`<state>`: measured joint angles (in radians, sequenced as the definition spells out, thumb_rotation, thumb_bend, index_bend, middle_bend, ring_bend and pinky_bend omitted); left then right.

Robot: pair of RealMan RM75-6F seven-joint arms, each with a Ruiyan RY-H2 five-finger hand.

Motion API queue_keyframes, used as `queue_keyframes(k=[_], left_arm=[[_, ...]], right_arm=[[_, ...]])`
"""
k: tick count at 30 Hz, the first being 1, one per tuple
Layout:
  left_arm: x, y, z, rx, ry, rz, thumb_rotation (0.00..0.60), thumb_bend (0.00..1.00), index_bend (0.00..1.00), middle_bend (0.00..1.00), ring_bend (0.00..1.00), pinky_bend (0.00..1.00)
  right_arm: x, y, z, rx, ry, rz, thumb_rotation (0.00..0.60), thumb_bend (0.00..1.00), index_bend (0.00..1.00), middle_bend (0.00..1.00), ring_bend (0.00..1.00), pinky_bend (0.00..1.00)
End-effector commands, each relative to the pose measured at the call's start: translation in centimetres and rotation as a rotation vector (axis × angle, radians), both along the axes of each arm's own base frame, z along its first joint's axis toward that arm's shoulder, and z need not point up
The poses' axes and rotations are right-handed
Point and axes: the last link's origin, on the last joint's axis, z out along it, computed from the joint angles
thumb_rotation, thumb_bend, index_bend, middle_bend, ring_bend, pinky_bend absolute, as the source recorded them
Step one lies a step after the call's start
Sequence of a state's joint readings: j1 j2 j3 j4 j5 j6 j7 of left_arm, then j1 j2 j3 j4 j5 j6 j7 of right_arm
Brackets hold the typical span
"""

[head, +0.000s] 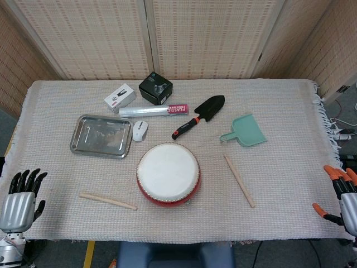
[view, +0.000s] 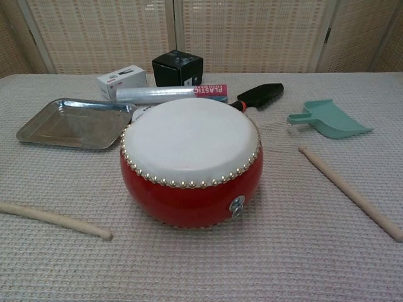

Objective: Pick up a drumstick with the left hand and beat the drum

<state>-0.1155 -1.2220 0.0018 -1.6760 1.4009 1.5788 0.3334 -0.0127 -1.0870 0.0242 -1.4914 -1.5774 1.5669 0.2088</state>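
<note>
Fingers [head: 28, 178] of the left hand [head: 19, 204] are pointing forward, slightly spread and holding nothing, at the near left corner of the worktop [head: 290, 128]; the right hand [head: 345, 192] is showing at the near right edge (only partly in frame), its orange-tipped fingers [head: 334, 172] likewise apart and empty. Nearest the left hand, one drumstick [head: 107, 201] is lying flat on the woven cloth, just left of the red drum [head: 168, 174], not touching it. A second drumstick [head: 239, 181] is lying to the drum's right. Behind the drum are sitting a steel tray [head: 81, 142], a computer mouse [head: 139, 130], a roll of plastic wrap [head: 153, 110], a black trowel [head: 201, 114], a teal dustpan [head: 245, 132], a white box [head: 120, 97] and a black box [head: 155, 88].
</note>
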Motion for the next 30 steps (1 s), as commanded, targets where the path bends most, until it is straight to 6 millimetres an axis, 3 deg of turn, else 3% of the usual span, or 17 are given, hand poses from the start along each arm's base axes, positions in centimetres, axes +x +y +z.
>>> queue_keyframes(k=[1,9,15,19,24,30], left_arm=[[-0.2,0.2,-0.1,0.003,-0.001,0.016,0.600,0.29,0.18,0.08,0.03,0.05],[-0.1,-0.1,0.0,-0.004,-0.016,0.001,0.600,0.29,0.20,0.08,0.03,0.05],[0.1,0.9,-0.6,-0.052,-0.030,-0.040,0.600,0.29,0.23,0.11,0.07,0.08],[0.8,2.1,-2.2,-0.140,-0.045,-0.086,0.600,0.32,0.29,0.13,0.10,0.13],[1.9,3.4,-5.3,-0.284,-0.028,-0.143,0.600,0.34,0.37,0.15,0.10,0.13],[3.3,4.5,-8.8,-0.412,-0.019,-0.169,0.600,0.36,0.39,0.15,0.10,0.12]], right_arm=[[0.0,-0.5,-0.2,0.004,-0.003,0.002,0.600,0.18,0.02,0.10,0.00,0.03],[0.2,-0.4,0.3,-0.010,0.000,0.019,0.600,0.18,0.02,0.10,0.00,0.03],[0.3,-0.3,0.6,-0.014,0.007,0.032,0.600,0.18,0.02,0.10,0.00,0.03],[0.4,-0.4,0.6,-0.012,0.007,0.041,0.600,0.18,0.02,0.10,0.00,0.03],[0.6,-0.5,0.6,-0.005,0.008,0.049,0.600,0.18,0.02,0.10,0.00,0.03],[0.6,-0.4,0.5,-0.006,0.009,0.048,0.600,0.18,0.02,0.10,0.00,0.03]])
